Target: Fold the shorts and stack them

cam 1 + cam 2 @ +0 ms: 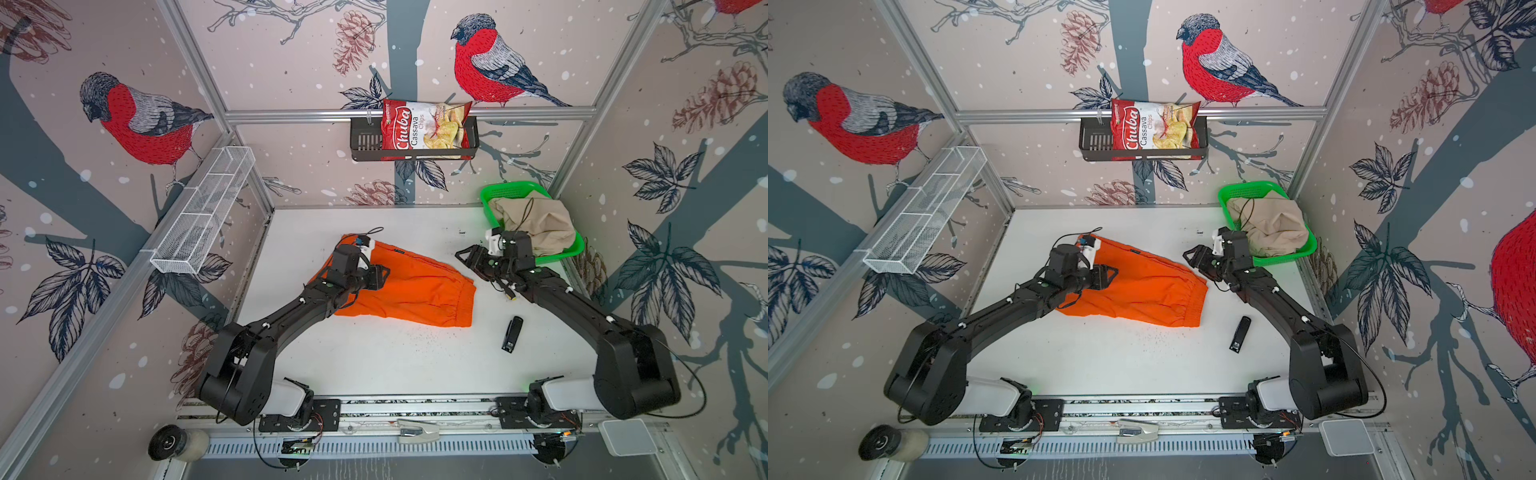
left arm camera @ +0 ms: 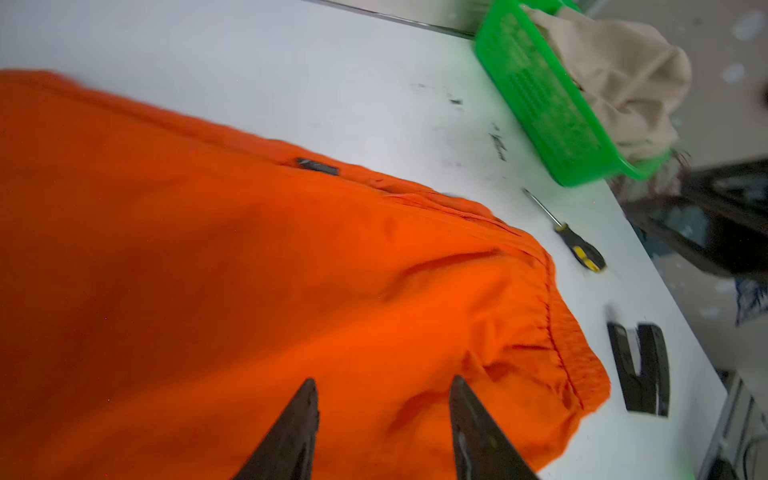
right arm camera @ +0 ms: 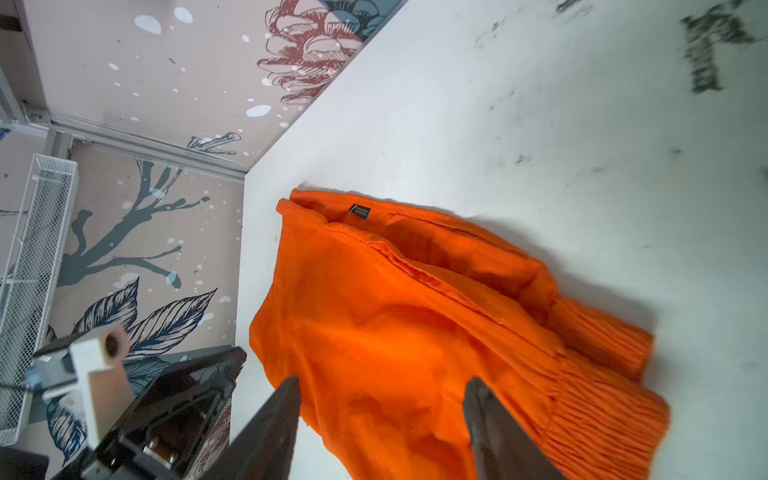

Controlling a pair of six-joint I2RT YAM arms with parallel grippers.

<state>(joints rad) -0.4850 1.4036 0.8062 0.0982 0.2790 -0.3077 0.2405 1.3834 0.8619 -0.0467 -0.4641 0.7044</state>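
Nearest, well apart from the green basket (image 1: 559, 254), the orange shorts (image 1: 415, 291) lie on the table (image 1: 374, 361), seemingly folded in half (a further fold may be wanted). The left gripper (image 2: 383, 380) hangs over them, jaws parted and empty. The right gripper (image 3: 382, 380) hovers between them and the basket, likewise apart and holding nothing, while farthest back the beige shorts (image 1: 540, 226) sit crumpled inside the basket, unfolded, so no stack is begun.

Two shorts (image 1: 409, 291), one basket (image 1: 498, 193), one stapler (image 1: 512, 334)
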